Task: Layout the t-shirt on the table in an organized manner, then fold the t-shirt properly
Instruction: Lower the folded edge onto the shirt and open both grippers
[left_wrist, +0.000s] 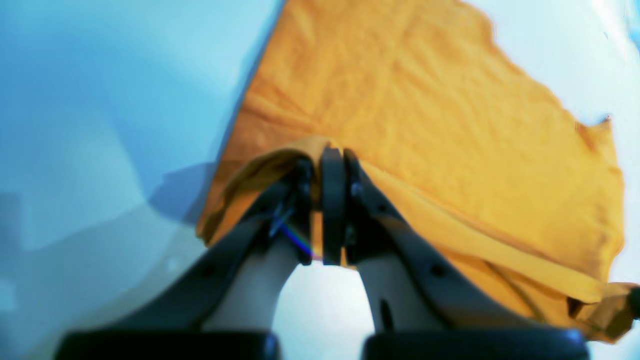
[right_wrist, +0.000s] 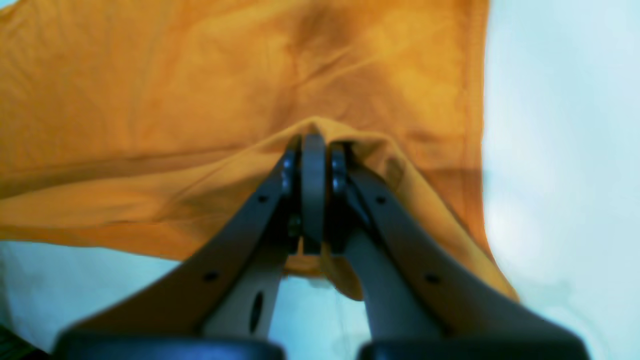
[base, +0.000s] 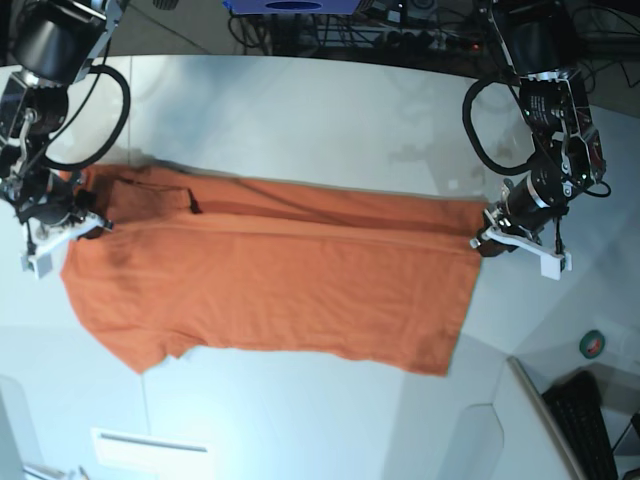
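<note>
The orange t-shirt (base: 270, 280) lies spread sideways across the white table (base: 300, 120), with a long fold line running near its far edge. My left gripper (base: 487, 238) is at the shirt's right end, shut on its edge. In the left wrist view the gripper (left_wrist: 332, 160) pinches a raised ridge of the t-shirt (left_wrist: 425, 115) over the table (left_wrist: 100, 75). My right gripper (base: 80, 222) is at the shirt's left end, by a sleeve. In the right wrist view the gripper (right_wrist: 312, 145) is shut on a lifted fold of the t-shirt (right_wrist: 150, 100); the table (right_wrist: 560, 125) shows to the right.
A small grey-white panel with a slot (base: 150, 445) sits near the front edge. A round green-and-red object (base: 593, 344) and a keyboard (base: 590, 420) are at the front right, off the tabletop. Cables (base: 400, 40) run along the far edge.
</note>
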